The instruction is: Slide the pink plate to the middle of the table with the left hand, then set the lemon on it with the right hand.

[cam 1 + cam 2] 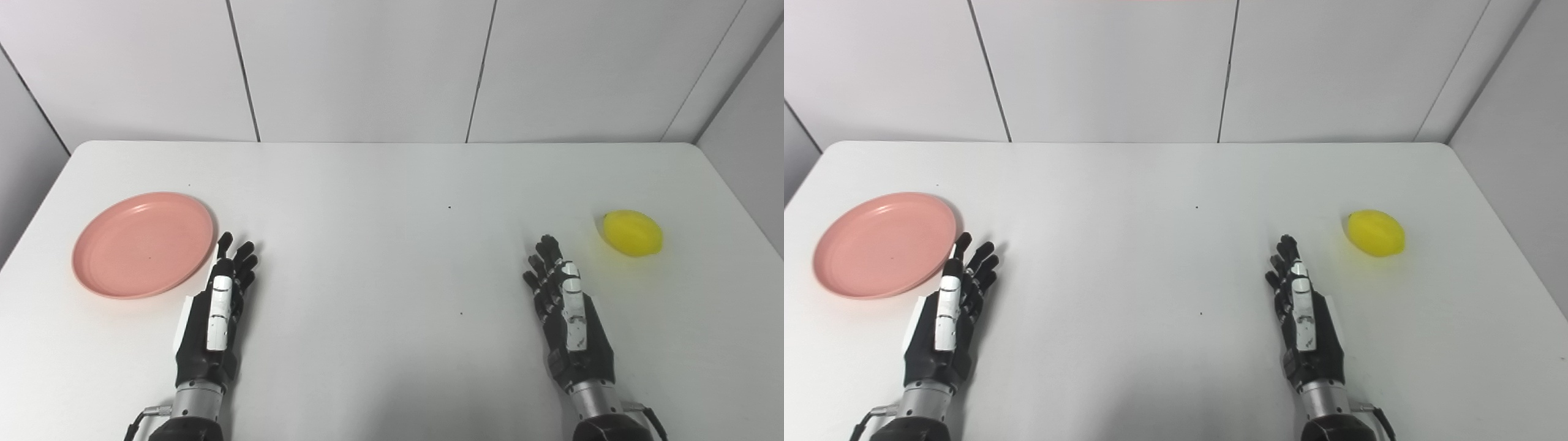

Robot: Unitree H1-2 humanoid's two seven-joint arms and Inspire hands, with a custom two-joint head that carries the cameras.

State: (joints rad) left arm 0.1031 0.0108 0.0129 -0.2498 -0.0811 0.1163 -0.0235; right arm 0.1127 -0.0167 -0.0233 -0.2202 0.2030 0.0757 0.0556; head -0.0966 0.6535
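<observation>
I see my left hand (214, 318) lying flat over the white table (392, 269), fingers stretched forward and slightly apart, holding nothing; its fingertips (225, 240) sit just beside the near right rim of the pink plate (144, 244), and I cannot tell whether they touch it. My right hand (569, 318) is likewise extended with fingers loosely spread and nothing in its grasp. The lemon (633, 233) rests on the table near that hand, ahead and to its right, clearly apart from the fingers. The plate sits at the table's left side with nothing on it. I read no writing anywhere.
</observation>
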